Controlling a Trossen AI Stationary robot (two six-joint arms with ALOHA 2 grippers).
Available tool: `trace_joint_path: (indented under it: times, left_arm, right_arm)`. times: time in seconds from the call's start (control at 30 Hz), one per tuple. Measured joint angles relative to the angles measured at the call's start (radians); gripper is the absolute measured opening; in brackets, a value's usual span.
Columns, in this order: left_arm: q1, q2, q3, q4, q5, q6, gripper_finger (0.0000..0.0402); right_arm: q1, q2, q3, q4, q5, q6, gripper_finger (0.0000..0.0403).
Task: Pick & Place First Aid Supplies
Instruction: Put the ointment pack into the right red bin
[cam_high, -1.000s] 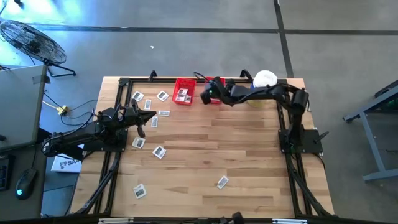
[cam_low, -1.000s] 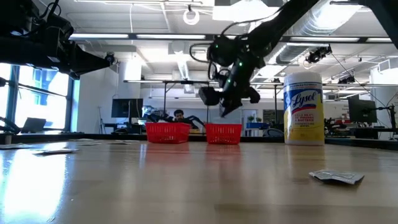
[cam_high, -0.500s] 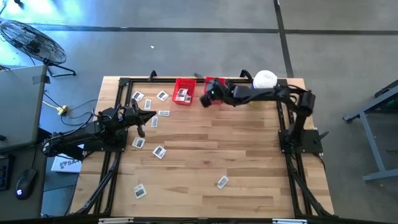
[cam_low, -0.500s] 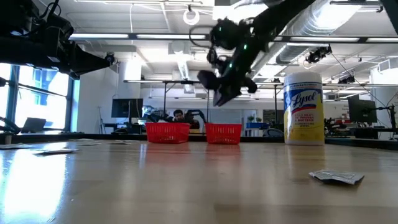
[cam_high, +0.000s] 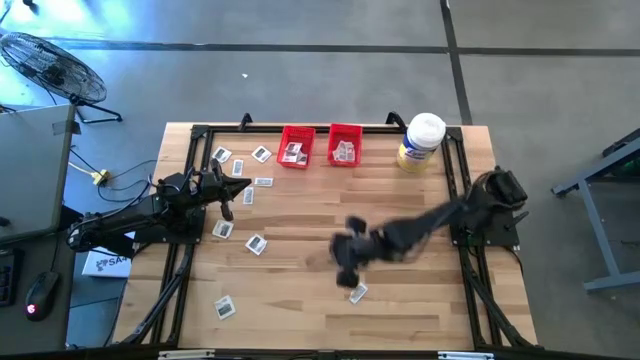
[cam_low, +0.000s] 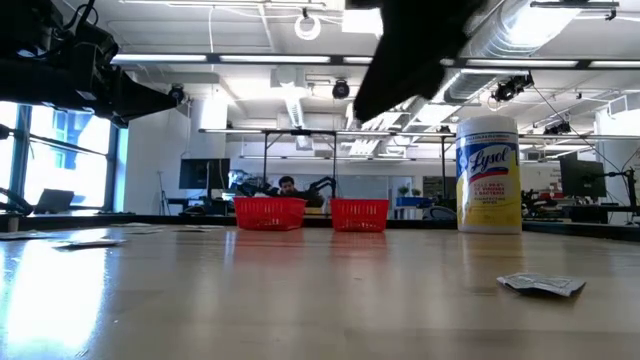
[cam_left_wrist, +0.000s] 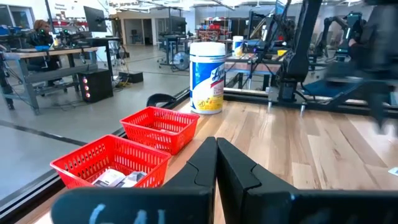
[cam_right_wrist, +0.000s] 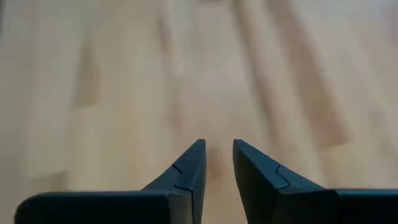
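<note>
Between the right gripper's (cam_right_wrist: 216, 163) two dark fingers only bare wood shows; jaws parted by a narrow gap, nothing held. In the high view the right gripper (cam_high: 347, 262) hangs blurred over mid-table, and a small flat white packet with dark print (cam_high: 358, 292) lies on the light wooden table (cam_high: 400, 310) just below the jaws, toward the near edge; whether they touch can't be told. Far beyond the jaws at the back edge sit two red mesh plastic bins (cam_high: 296, 146), side by side, each with packets inside, and right of them a white-lidded yellow-labelled wipes jar (cam_high: 420, 142). The left gripper (cam_left_wrist: 216, 163), jaws clenched tight on nothing, waits over the table's left side (cam_high: 226, 191). Around those jaws more white packets lie loose: one just ahead (cam_high: 249, 196), one just below (cam_high: 222, 229), one a bit farther out (cam_high: 256, 243), others toward the back (cam_high: 221, 155) and one near the front left (cam_high: 224, 307). Low view shows the single packet (cam_low: 541, 285) flat on the wood, bins and jar behind.
</note>
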Motion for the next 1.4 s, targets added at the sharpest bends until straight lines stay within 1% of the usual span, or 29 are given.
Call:
trace_joint_path:
  times: [0.13,0.2,0.3,0.37,0.43,0.57,0.7,0.77,0.83,0.97,1.07,1.27,1.4]
  left_arm:
    - [0.000,0.000,0.000,0.000,0.000,0.000,0.0001]
    - [0.008,0.000,0.000,0.000,0.003,0.000,0.0001]
    - [0.059,0.000,0.000,0.000,0.015,0.000,0.0001]
    - [0.111,0.000,0.000,-0.001,0.017,0.000,0.0001]
    - [0.172,0.000,0.000,-0.001,0.018,0.000,0.0001]
    - [0.297,0.000,0.000,-0.001,0.012,0.000,0.0001]
    - [0.413,0.000,0.000,-0.001,0.008,0.000,0.0001]
    - [0.456,0.000,0.000,-0.001,0.004,0.000,0.0001]
    - [0.486,0.000,0.000,-0.001,0.001,0.000,0.0001]
    - [0.504,0.000,0.000,-0.001,0.000,0.000,0.0001]
    - [0.504,0.000,0.000,-0.001,0.000,0.000,0.0001]
    - [0.504,0.000,0.000,-0.001,0.000,0.000,0.0001]
    - [0.504,0.000,0.000,-0.001,0.000,0.000,0.0001]
  right_arm:
    - [0.148,0.015,0.000,0.009,0.096,0.133,0.0087]
    - [0.198,0.031,0.000,0.004,0.117,0.179,0.0099]
    - [0.243,0.056,0.000,0.008,0.127,0.242,0.0123]
    - [0.254,0.079,0.000,0.006,0.129,0.265,0.0140]
    - [0.254,0.103,-0.001,0.006,0.108,0.267,0.0155]
    - [0.244,0.147,-0.001,0.012,0.018,0.165,0.0168]
    - [0.225,0.177,-0.001,0.012,-0.125,0.119,0.0162]
    - [0.218,0.185,-0.001,0.011,-0.161,0.097,0.0153]
    - [0.213,0.188,-0.001,0.012,-0.166,0.058,0.0143]
    - [0.212,0.188,-0.001,0.012,-0.141,-0.006,0.0129]
    - [0.206,0.188,-0.001,0.012,-0.146,-0.044,0.0123]
    - [0.186,0.198,-0.001,0.015,-0.204,-0.096,0.0122]
    - [0.180,0.248,0.000,0.047,-0.245,-0.153,0.0122]
